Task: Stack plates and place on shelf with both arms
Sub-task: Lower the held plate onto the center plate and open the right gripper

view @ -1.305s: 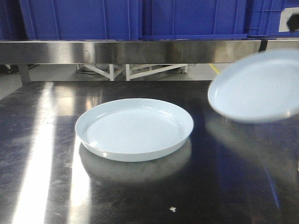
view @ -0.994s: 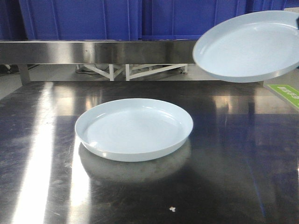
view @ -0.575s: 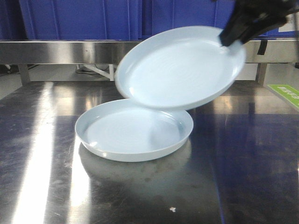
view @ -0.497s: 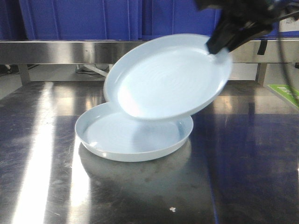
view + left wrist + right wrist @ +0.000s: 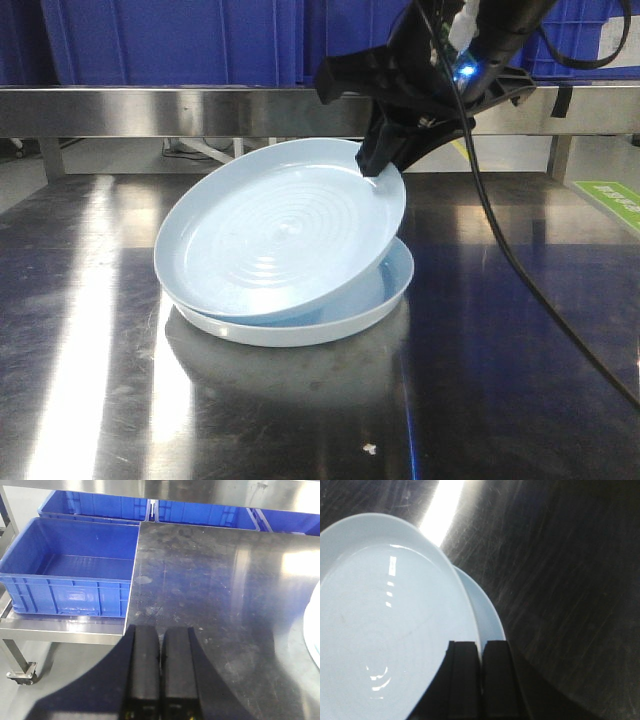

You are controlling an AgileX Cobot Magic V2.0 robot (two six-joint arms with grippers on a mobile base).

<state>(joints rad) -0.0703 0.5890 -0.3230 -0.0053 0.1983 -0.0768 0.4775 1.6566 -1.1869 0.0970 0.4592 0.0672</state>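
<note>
Upper plate: the glossy pale bluish-white round plate (image 5: 275, 240) is tilted. Its near-left rim rests on the matching flat plate (image 5: 392, 282) and its far-right rim is raised.
Lower plate: lies flat on the brushed steel table (image 5: 520, 340). Only its front and right rim show past the tilted one.
Right gripper: the black pronged right gripper (image 5: 380, 165) is clamped on the raised rim, fingers nearly together in the wrist view.
Left gripper: the black left gripper (image 5: 161, 665) has its fingers pressed together and holds nothing. It hangs over the table's edge, near a blue plastic crate (image 5: 70, 575) and well apart from the plates.
Open room: bare steel lies left, front and right of the stack. A stainless shelf rail (image 5: 150, 110) crosses behind it.
Cable: a black cable (image 5: 505, 250) hangs across the table's right side.
</note>
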